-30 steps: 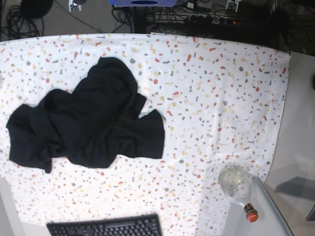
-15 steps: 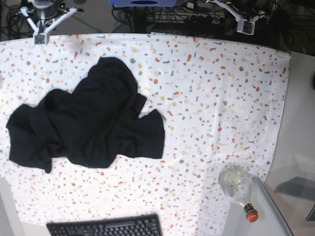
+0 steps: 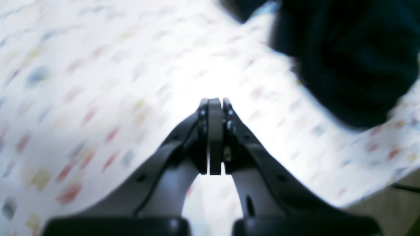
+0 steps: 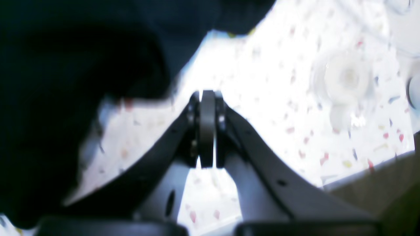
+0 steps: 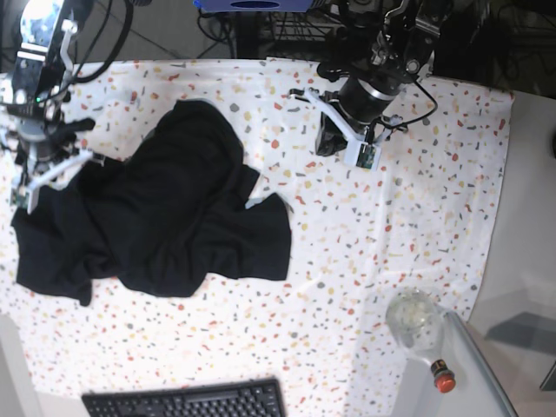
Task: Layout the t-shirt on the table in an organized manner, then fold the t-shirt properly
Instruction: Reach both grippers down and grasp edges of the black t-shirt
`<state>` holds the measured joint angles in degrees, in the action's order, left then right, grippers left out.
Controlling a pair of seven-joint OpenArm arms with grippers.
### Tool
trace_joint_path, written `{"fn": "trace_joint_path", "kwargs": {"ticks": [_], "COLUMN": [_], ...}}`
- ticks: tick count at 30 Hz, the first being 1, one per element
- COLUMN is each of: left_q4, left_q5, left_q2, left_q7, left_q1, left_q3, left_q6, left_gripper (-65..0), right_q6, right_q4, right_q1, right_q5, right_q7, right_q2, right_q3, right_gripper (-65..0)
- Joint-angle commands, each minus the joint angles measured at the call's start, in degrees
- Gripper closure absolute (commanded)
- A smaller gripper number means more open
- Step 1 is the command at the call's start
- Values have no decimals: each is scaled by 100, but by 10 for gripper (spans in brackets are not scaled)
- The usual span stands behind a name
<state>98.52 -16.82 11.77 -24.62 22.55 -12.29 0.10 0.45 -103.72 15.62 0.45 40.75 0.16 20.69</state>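
While nothing on it has yet been straightened, the table point(image 5: 417, 217) fills nearly the whole base view, its white cloth speckled with red, orange, yellow and grey flecks and left bare across the right half, which is room enough, I judge, for spreading a garment flat.

Next in size, the t-shirt point(image 5: 165, 217) lies crumpled in the left half of that view, a black heap with lobes bunched over one another and no sleeve or hem clearly readable; the laying-out step looks barely begun.

Over the upper middle of the frame the left gripper point(image 5: 343, 139) hangs above bare cloth, well apart from the shirt's right edge. Its wrist view shows the fingers point(image 3: 215, 137) pressed together with nothing between them, the shirt point(image 3: 347, 59) off at upper right. It seems poised to reach toward the nearer lobe.

At the upper left the right gripper point(image 5: 39, 178) sits at the shirt's left shoulder of fabric, just beside or over its edge; whether it touches cannot be told. Its wrist view has the fingers point(image 4: 207, 131) closed on nothing, with dark cloth point(image 4: 65, 98) filling the left of that frame. That placement suits taking one end of the shirt while the other arm takes the opposite end.

Smaller things sit at the bottom: a black keyboard point(image 5: 187, 401) at the lower edge, a clear glass jar point(image 5: 415, 320) at lower right, and a small red-capped bottle point(image 5: 444, 379) just below it, all clear of the shirt.
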Motion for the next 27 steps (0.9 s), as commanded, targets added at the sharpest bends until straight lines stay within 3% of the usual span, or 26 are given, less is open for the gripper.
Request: {"fn": "trace_joint_path", "kwargs": {"ticks": [1, 3, 5, 9, 13, 17, 19, 23, 25, 27], "left_q4": [-89, -371, -626, -1162, -1698, -2305, -2648, -3114, -3166, -3149], "left_q5": [-28, -28, -28, -28, -28, 16, 25, 25, -2, -10], "left_q2": [-82, -179, -214, -285, -601, -970, -1129, -1225, -1190, -962], "left_q7": [84, 84, 84, 93, 93, 93, 93, 93, 93, 93], "left_q1": [-131, -404, -597, -1019, -1309, -1582, -1731, -1995, -2083, -2206], "left_q3": [-76, -287, -533, -1078, -1228, -1272, -1272, -1245, -1201, -1193], "left_q6": [21, 21, 21, 21, 21, 21, 21, 21, 21, 30], "left_gripper": [-110, -209, -255, -280, -280, -270, -230, 0, 0, 0], "right_q6": [-40, -40, -40, -32, -32, -14, 258, 1419, 1727, 1946], "right_q4": [126, 715, 1251, 2693, 4047, 5146, 5656, 6227, 6227, 6227], "right_q1": [-318, -784, -1170, -1979, -2621, -3140, -3333, -3553, -3562, -3579], "right_q5": [-32, -5, -5, 4, 4, -5, -5, -14, -14, -14], "right_q7": [-80, -62, -124, -537, -1381, -1811, -2075, -2471, -2488, -2488], "right_q2": [261, 559, 806, 1289, 1623, 1887, 1992, 2001, 1992, 1984], "right_q3": [54, 63, 54, 28, 10, 10, 10, 19, 19, 19], "right_gripper": [-176, -317, -392, -408, -410, -411, -410, -390, -327, -203]}}
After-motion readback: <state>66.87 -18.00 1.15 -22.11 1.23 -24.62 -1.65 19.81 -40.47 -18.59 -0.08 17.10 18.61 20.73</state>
